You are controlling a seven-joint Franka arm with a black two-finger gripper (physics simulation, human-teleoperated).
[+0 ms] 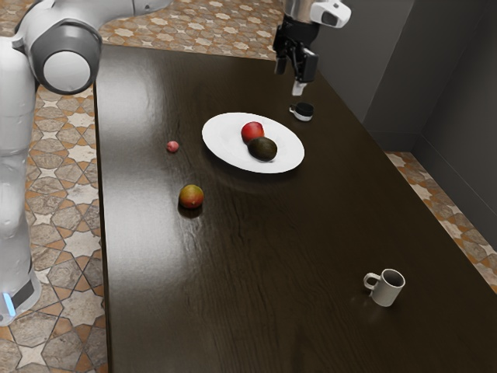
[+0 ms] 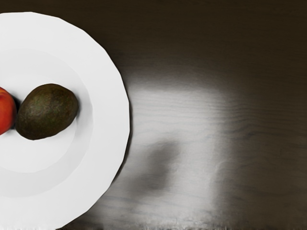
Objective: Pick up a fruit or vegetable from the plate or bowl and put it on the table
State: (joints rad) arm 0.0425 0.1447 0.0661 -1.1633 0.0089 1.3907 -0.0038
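1. Landmark: the white plate, on the dark tabletop.
2. Edges: the tabletop's long edge at the exterior view's left runs well apart from the plate; the opposite long edge passes nearer, beyond the black-topped container.
3. Room: a broad stretch of tabletop separates the plate from the mug. On the plate, a white band surrounds the fruits inside the rim.
4. Gripper: raised in the air, off the plate toward the exterior view's upper right. The jaws stand apart, with nothing between them.
5. Task items: the red fruit and the avocado lie side by side on the plate. Contact between the two cannot be confirmed.
6. Hidden or cut off: the avocado partly covers the red fruit in the exterior view. The wrist view's border cuts the plate and the red fruit. Part of the arm passes out of the exterior view at its top.
7. Count: plate, one; fruits on the plate, two; mango-like fruit, one, and small pink ball, one, both off the plate toward the exterior view's left; container, one, near the plate; mug, one, upright, well apart from the plate.
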